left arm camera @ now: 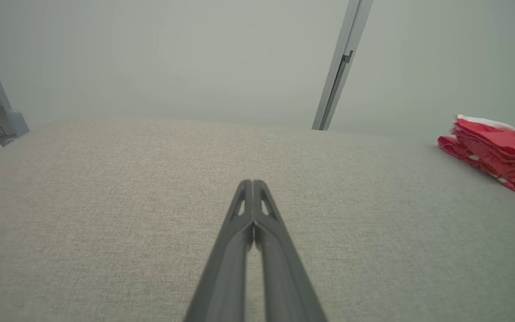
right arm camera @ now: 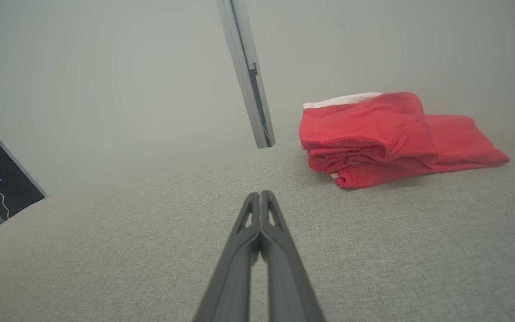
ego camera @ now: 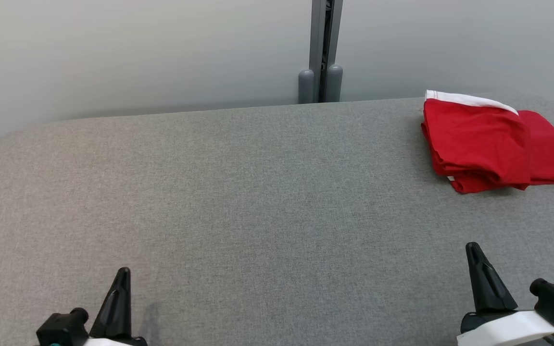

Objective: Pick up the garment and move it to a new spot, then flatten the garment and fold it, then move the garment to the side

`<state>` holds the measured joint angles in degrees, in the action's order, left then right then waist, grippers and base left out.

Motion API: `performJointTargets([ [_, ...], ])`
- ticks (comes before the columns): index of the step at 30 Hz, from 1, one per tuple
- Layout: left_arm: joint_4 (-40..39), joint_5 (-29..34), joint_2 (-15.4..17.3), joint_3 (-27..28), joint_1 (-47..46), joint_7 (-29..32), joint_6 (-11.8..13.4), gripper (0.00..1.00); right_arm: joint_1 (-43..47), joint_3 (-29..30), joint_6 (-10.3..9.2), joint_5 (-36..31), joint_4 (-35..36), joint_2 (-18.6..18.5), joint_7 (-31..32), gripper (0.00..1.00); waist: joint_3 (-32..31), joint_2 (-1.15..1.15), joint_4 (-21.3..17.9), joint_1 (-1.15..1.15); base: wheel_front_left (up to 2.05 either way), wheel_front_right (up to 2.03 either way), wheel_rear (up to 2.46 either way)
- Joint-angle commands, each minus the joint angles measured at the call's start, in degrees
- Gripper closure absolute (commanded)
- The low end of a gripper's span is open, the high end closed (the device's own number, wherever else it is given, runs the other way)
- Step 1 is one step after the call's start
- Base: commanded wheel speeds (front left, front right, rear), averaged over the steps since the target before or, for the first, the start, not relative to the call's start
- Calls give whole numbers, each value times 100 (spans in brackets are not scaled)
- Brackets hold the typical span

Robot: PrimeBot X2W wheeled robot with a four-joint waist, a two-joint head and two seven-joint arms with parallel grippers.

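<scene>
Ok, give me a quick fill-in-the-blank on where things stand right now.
The folded red garment lies in the far ____ corner of the grey table.
The left gripper and right gripper are both ____, holding nothing.
The trim along the garment's far edge is ____.
Missing: right; shut; white.

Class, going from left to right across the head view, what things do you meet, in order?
left gripper → post → garment
</scene>
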<state>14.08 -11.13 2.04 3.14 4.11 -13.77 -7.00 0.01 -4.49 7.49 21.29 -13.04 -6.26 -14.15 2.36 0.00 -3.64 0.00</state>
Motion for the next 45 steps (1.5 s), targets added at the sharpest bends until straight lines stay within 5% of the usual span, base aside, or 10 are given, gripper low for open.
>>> performJointTargets([
  [1,-68,-225,30,85,-141,55,-3,100,-121,10,0,211,71,-36,27,100,-2,0,4,0,0,0,0],
  [21,-93,-2355,50,416,-362,721,-17,100,-444,40,0,2119,-126,63,439,100,-36,0,66,0,0,0,0],
  [45,-85,-4169,66,720,-581,1310,-32,100,-709,63,0,3756,-295,144,791,100,-74,0,135,0,0,0,0],
])
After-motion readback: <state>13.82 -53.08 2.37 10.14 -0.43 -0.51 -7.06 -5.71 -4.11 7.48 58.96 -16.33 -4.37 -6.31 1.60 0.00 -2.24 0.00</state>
